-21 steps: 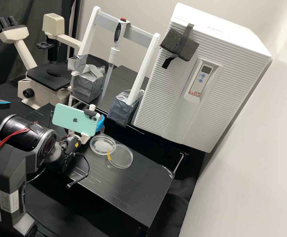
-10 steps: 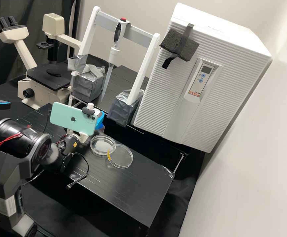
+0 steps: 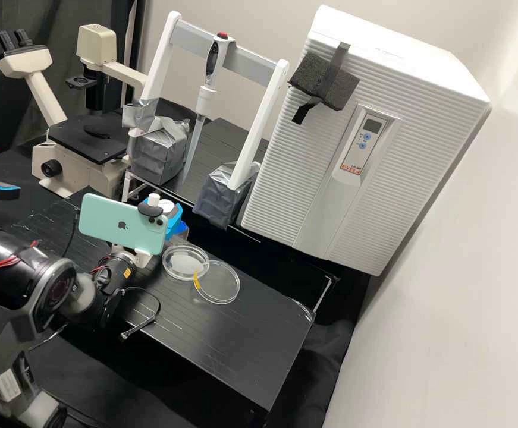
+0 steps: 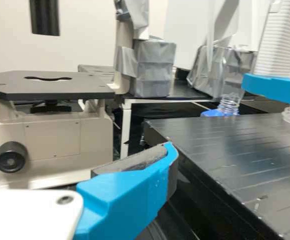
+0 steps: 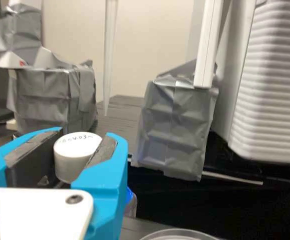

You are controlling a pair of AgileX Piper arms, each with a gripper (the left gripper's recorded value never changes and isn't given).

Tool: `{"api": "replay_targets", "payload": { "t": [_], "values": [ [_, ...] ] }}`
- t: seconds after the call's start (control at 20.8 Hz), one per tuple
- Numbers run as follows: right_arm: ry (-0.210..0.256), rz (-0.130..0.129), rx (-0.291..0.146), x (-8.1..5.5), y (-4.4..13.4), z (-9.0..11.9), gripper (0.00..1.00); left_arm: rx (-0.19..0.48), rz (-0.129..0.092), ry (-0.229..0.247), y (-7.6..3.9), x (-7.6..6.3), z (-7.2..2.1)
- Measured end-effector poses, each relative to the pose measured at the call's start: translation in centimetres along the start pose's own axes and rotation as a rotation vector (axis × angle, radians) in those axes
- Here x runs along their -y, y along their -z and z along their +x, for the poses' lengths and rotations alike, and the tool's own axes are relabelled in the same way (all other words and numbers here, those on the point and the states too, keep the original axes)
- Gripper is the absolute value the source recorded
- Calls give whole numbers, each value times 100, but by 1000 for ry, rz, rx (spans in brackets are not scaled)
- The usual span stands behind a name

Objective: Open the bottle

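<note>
Right end effector [image 5: 79, 137] clenched on the white cap [image 5: 77, 157]. One blue pad sits on either side; the cap is upright with handwriting on its top face. In the high view the cap sits between the blue fingers over the back part of the raised black desk [image 3: 229, 339], near two petri dishes [image 3: 185, 261].

Bottle [image 4: 229, 104], noted from the left wrist view: clear, with a bare threaded neck and nothing seated on it. It rises past the far side of the desk top, just beside and a little lower than the tip of the right arm's blue finger [image 4: 272, 87]. The lower body is hidden, so I cannot tell what it stands on. A blue patch sits at its foot; I cannot tell whether it belongs to the bottle.

Left end effector [image 3: 4, 172] released, nothing between its fingers. It hangs off the end of the desk by the microscope [image 3: 74, 137], well apart from the bottle and not steadying it.

Progress, as a judgement:
- Cap looks fully unscrewed and lifted off; cap and neck are apart, not touching.
- The opening itself reads as done, or all but done.
- What may be left is carrying the cap aside and setting it down on bare desk.
- Risks: knocking the unsupported bottle with the finger, or parking the cap on the dishes.
</note>
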Motion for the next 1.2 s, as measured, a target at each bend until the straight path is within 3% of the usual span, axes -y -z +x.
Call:
{"api": "replay_targets", "payload": {
  "t": [0.14,0.58,0.87,1.15,1.2],
  "values": [
    [3,5,-28,18,22,-109,0,5,-1,1,-10,3,4],
    [111,-7,-58,179,21,-441,0,-20,-17,-20,3,-13,10],
    [113,24,-32,167,-38,-529,0,-39,-28,-36,16,-25,13],
    [113,24,-29,167,-43,-529,0,-47,-32,-42,23,-30,13],
    [113,24,-29,167,-43,-529,100,-47,-32,-42,23,-30,13]
  ]
}}
